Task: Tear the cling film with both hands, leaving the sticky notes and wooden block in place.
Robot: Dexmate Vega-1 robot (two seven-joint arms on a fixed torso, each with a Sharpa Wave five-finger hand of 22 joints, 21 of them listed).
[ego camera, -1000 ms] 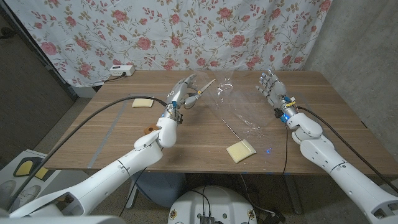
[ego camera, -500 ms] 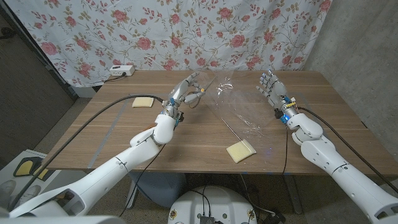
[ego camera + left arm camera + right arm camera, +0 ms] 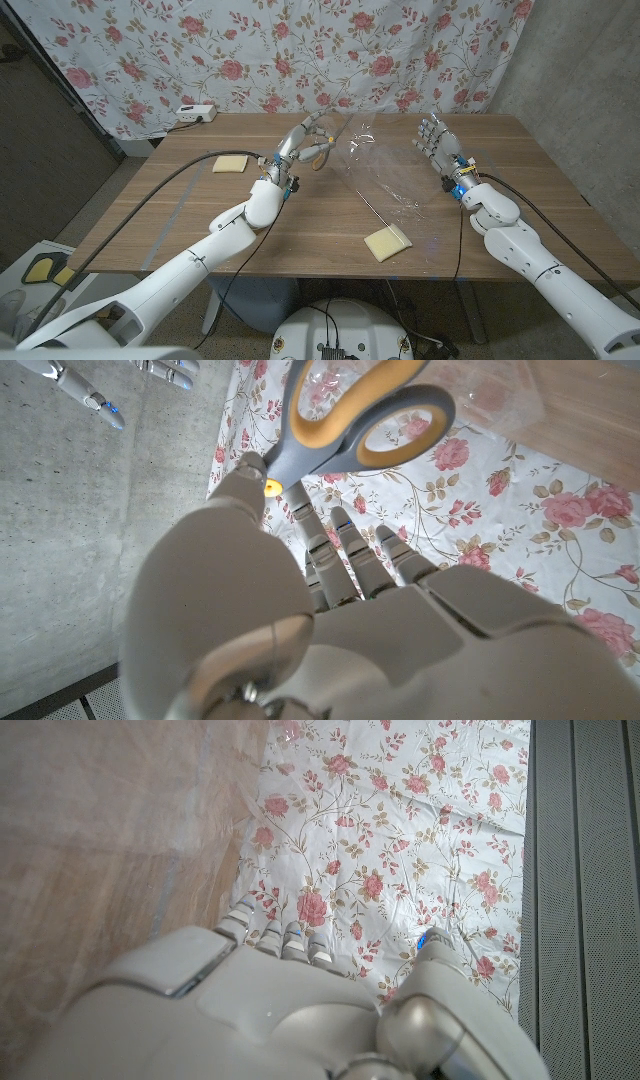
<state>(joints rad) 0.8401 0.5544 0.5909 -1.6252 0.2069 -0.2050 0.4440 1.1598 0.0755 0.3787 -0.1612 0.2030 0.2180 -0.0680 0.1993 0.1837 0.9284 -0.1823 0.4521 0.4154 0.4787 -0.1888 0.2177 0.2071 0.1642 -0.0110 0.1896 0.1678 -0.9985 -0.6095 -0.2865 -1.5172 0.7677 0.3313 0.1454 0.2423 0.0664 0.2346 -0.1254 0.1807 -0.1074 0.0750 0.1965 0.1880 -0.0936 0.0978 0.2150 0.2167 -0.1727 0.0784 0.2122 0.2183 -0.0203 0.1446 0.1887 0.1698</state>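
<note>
A crumpled sheet of clear cling film (image 3: 383,176) lies across the middle of the table. My left hand (image 3: 298,146) is raised at the film's left edge and grips scissors (image 3: 320,152) with grey and yellow handles (image 3: 372,422). My right hand (image 3: 436,141) stands to the right of the film, fingers up and apart, holding nothing. Whether it touches the film I cannot tell. One yellow sticky-note pad (image 3: 228,164) lies at the left of the table. Another pad (image 3: 387,241) sits near the front edge, by the film's near end. The film (image 3: 120,850) also covers the wood in the right wrist view.
A white box (image 3: 195,113) with a cable stands at the table's back left edge. A black cable (image 3: 180,175) runs over the left half of the table. A floral curtain (image 3: 300,50) hangs behind the table.
My left hand has moved up and away from me with the scissors, closer to the film's far left edge. The right hand has stayed still.
</note>
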